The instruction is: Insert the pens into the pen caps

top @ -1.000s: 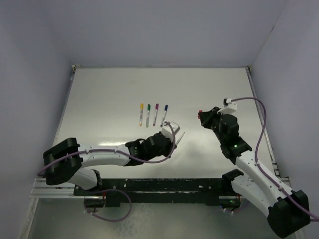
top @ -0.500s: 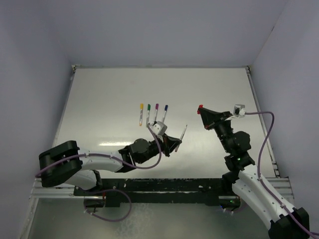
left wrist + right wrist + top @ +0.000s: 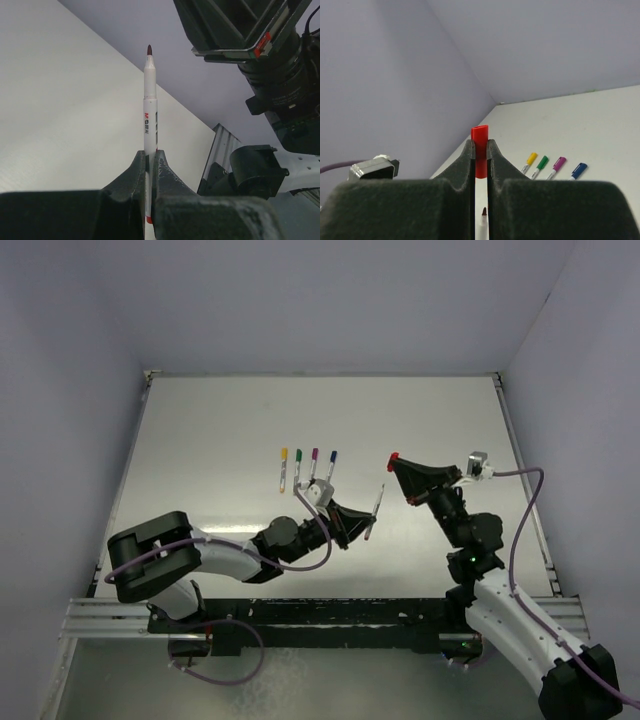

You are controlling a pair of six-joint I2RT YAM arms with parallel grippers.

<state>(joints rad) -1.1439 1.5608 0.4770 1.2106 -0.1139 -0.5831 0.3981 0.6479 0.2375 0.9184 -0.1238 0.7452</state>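
Pen (image 3: 149,100), the red one, is clamped near its tail end by the left gripper (image 3: 149,159). The jaws are closed tight on the barrel, and the dark-red tip stands free, raised off the table (image 3: 200,460). Opposite it the cap (image 3: 480,136), red too, is pinched between the closed fingers of the right gripper (image 3: 480,150), one end poking just beyond the fingertips.

The two are held in the air over the right half of the table, close but apart. In the right wrist view the pen's tip shows between the fingers below the cap, so they do not look to be on one line yet.

The step in hand looks to be mating them. To do it well, bring the barrel's axis in line with the cap's bore before any push, then advance slowly and straight. I cannot tell which way the cap's open end faces, so that wants checking first. With the grip so far back on the barrel, the tip may swing aside on contact.

Beyond, four capped pens (image 3: 306,468) lie in a row on the table: yellow, green, magenta, blue.
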